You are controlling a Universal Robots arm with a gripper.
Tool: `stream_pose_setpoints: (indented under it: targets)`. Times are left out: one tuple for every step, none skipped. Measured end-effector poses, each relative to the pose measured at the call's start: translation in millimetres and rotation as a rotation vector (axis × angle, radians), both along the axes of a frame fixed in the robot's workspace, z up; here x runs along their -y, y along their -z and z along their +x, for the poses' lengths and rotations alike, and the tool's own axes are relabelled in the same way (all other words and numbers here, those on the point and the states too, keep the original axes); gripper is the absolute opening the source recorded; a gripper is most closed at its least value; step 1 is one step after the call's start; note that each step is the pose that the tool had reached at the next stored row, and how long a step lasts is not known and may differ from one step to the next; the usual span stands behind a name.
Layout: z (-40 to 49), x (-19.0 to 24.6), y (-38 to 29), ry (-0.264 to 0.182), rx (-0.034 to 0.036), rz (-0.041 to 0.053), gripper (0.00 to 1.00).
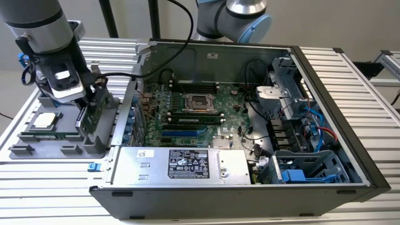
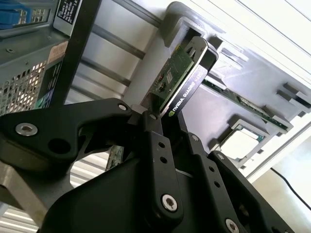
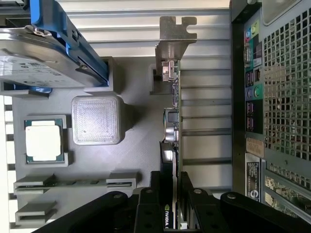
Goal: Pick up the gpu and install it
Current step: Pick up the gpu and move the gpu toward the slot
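Exterior view: the gripper is hanging over the grey tray on the worktop, at the exterior view's left of the open case. The gpu is standing on edge in its tray slot, right under the arm. The case wall is rising just beside the tray, so a carry running too low could be knocking the card against that rim.

Second wrist view: the fingers are looking clamped on the gpu, one on the green board face and one on the black shroud. How far along the card they are gripping, I cannot tell. If the hold is sitting off-centre, the card may be pivoting in the grip once its weight is hanging free.

First wrist view: the card is showing edge-on, running from the fingers to its silver bracket, which is sitting close by a tray post. A pull that is not going straight out could be snagging the bracket there. The hard drive is lying well apart and posing little trouble.
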State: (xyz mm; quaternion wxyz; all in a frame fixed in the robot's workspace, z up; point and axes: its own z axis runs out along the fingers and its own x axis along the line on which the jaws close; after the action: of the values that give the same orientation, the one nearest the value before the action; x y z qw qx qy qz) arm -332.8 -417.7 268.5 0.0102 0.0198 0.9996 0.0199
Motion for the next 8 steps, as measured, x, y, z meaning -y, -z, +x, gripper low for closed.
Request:
stream_pose_setpoints:
  targets:
    - [0.0, 0.0, -0.6, 0.000, 0.0000, 0.0000, 0.00]
    - [0.0, 0.0, -1.1, 0.000, 0.0000, 0.0000, 0.00]
    - [0.0, 0.0, -1.7, 0.000, 0.0000, 0.0000, 0.00]
    - [0.0, 0.0, -2.3, 0.000, 0.0000, 0.0000, 0.00]
    - [0.0, 0.0, -2.8, 0.000, 0.0001, 0.0000, 0.00]
    - [0.0, 0.0, -3.5, 0.000, 0.0001, 0.0000, 0.00]
    - [0.0, 0.0, -4.0, 0.000, 0.0000, 0.0000, 0.00]
    - [0.0, 0.0, -4.6, 0.000, 0.0001, 0.0000, 0.00]
